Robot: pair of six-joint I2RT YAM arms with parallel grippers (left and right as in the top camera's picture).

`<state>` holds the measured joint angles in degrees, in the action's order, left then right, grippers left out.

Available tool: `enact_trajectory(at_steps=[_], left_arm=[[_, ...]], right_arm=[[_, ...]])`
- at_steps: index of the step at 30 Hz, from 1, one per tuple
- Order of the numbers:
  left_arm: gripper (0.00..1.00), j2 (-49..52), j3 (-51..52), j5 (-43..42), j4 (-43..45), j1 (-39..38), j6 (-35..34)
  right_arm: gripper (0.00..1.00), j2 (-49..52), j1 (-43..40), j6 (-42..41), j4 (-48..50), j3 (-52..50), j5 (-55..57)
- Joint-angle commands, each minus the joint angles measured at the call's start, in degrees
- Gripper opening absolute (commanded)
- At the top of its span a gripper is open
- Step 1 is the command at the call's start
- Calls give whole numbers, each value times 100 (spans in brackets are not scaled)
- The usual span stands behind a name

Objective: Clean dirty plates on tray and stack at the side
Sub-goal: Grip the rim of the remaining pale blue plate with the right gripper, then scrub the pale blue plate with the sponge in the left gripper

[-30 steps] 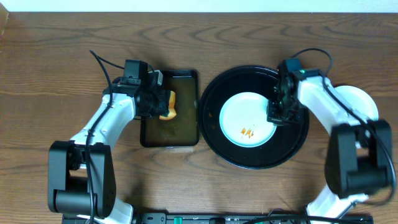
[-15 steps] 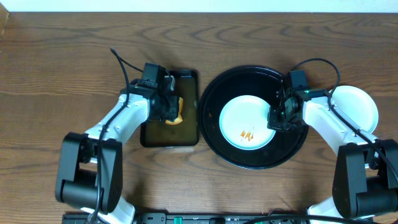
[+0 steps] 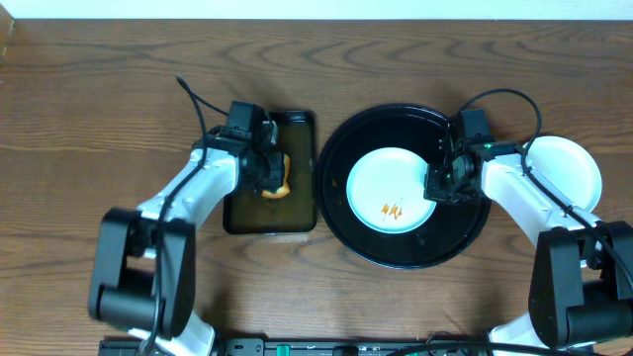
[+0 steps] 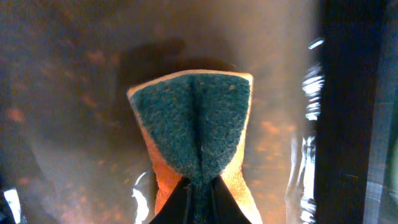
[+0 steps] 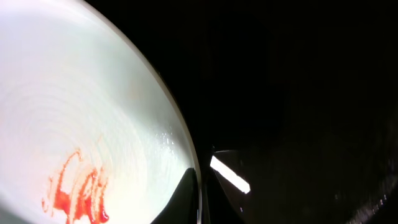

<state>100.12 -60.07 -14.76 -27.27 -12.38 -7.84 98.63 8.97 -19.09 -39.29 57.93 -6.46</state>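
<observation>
The tray (image 3: 396,249), round, glossy black and raised at the rim, lies right of centre on the wooden table (image 3: 99,99) and is far wider than the plate inside it. Just beside it on the left, nearly touching, is the rectangular tray (image 3: 297,213), also black, filled with brownish water (image 4: 68,93). The dirty plate (image 3: 381,170), pale bluish-white, rests flat in the middle of the round tray with black floor showing all around it. A second plate (image 3: 569,163), white, lies on the table just off the tray's right rim, partly covered by the right arm. The right gripper (image 3: 442,186) reaches over the tray's right side, and its wrist view shows its fingertips (image 5: 214,199) shut tight at the dirty plate's right edge. The left gripper (image 3: 265,173) hangs over the rectangular tray, clamped on the sponge (image 4: 193,118), which folds into a V with its dark green scouring face up and orange foam below; whether it touches the water cannot be told. An orange-red sauce smear (image 3: 394,210) marks the dirty plate just below centre.
</observation>
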Motion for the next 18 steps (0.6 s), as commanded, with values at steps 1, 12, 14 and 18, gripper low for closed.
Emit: enact_trajectory(at_steps=[1,12,14,18], left_arm=[[8,-579,-103,-284,-11,2,131],[8,-616,-103,-271,11,9,538],[7,-614,-103,-1353,83,9,1335],[7,-614,-103,621,129,7,-212]], right_arm=[[1,-4,87,-79,94,-26,-96],[1,-4,87,-81,136,-26,-157],[1,-4,87,-81,140,-26,-157],[1,-4,87,-79,142,-26,-181]])
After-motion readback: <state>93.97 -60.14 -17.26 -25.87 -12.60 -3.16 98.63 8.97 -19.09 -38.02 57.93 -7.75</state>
